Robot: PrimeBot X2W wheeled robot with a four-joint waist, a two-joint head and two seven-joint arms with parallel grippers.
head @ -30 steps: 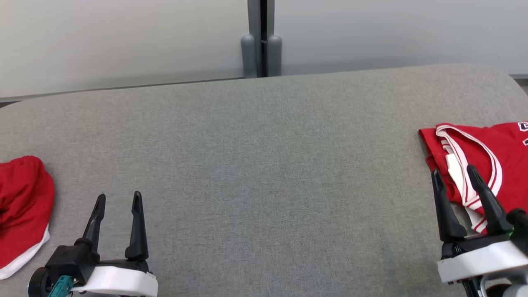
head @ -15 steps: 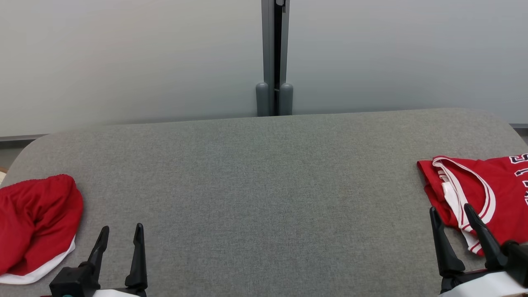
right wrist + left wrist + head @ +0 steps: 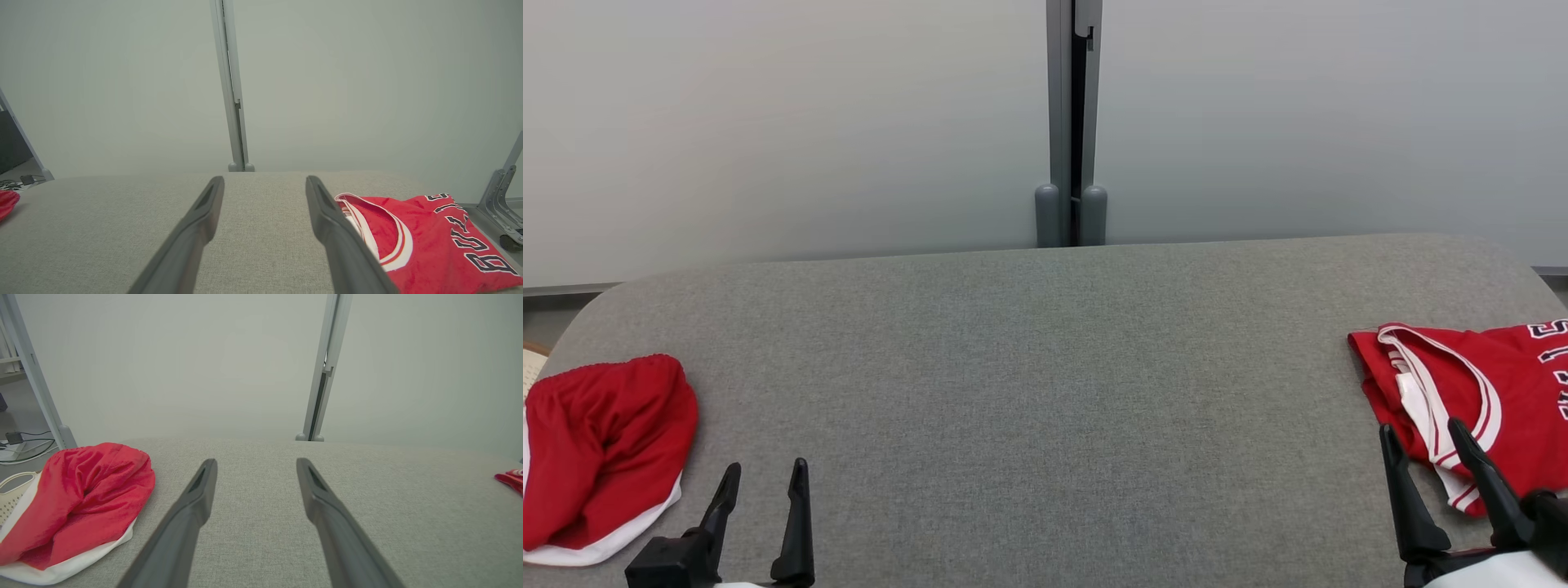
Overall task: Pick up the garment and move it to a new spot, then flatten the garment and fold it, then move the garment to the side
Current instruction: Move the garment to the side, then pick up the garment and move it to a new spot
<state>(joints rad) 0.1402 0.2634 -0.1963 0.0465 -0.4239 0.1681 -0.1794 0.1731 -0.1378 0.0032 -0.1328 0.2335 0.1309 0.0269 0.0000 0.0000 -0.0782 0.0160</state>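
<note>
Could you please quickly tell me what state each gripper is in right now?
Left gripper: open, fingers apart, holding nothing.
Right gripper: open, fingers apart, holding nothing.

One grey table carries two red garments: one lettered jersey and one crumpled bundle (white along its edge). One left gripper and one right gripper, two dark fingers each. One grey post behind.
</note>
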